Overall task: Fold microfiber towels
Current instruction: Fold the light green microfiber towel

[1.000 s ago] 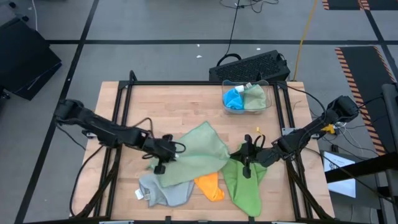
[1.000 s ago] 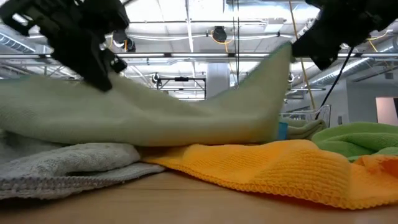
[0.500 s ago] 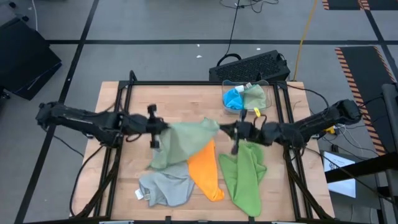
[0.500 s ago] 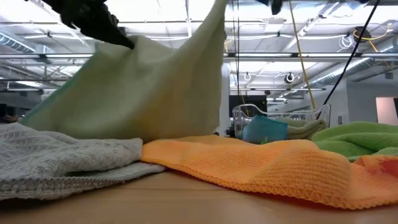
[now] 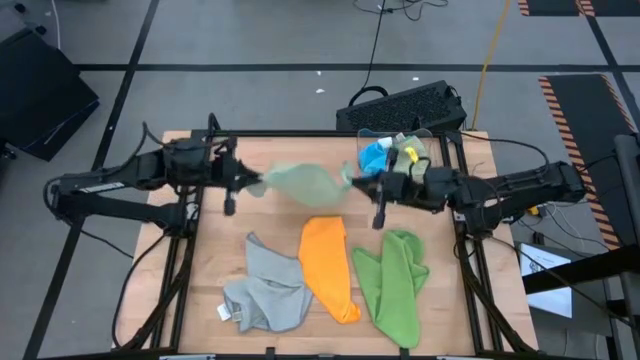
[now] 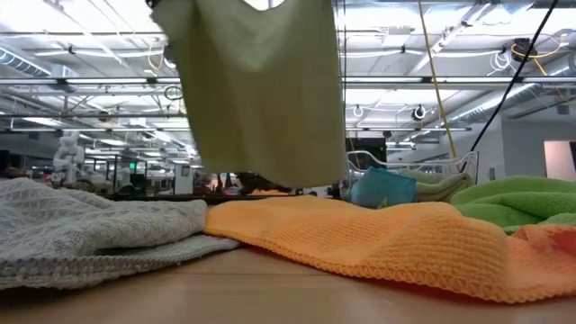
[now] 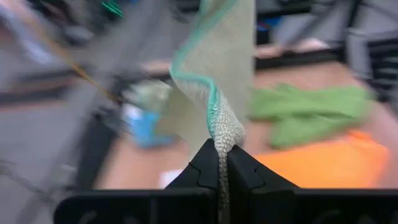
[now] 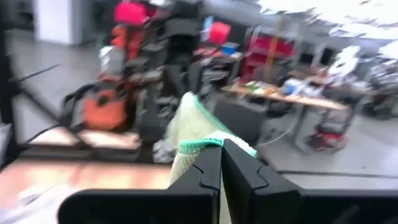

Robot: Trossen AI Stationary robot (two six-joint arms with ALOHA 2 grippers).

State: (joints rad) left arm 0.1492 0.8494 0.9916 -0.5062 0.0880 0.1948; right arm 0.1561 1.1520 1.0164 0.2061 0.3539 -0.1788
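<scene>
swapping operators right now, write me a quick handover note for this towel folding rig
Left pincer: shut on one corner of the sage green towel.
Right pincer: shut on another corner of that towel.
The sage green towel hangs in the air between the two arms, clear of the table, over its far half.
On the table, all crumpled and unfolded: grey towel near left, orange towel in the middle, lime green towel near right.
The clear bin at the far right holds a blue towel and another pale green one.
Done: one towel lifted and spread. Left: lay it flat, fold it, then the other three.
</scene>
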